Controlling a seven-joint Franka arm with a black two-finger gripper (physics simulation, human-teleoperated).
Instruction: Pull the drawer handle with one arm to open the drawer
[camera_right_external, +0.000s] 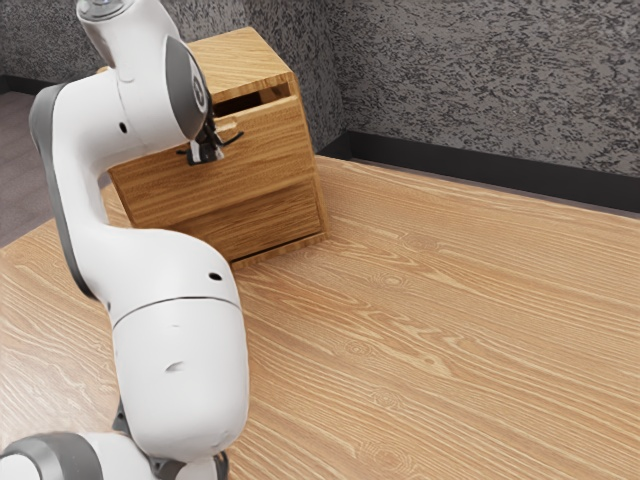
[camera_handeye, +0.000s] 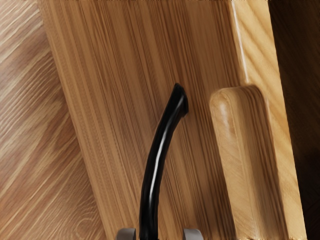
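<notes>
Arm (camera_right_external: 150, 300): one, white, rising from the table (camera_right_external: 450, 300) and folding back so the hand meets the cabinet front.
Gripper (camera_right_external: 206, 152): one, black; jaws released, straddling the handle (camera_handeye: 160, 160), with a gap on one side.
Cabinet (camera_right_external: 235, 60): one, wooden, on the table's far side.
Drawers: two, stacked. Upper drawer (camera_right_external: 250, 140) is drawn out slightly, with a dark gap above its front; contents cannot be made out. Lower drawer (camera_right_external: 250, 215) sits flush.
Handle: one seen, black, curved, on the upper drawer's front.
</notes>
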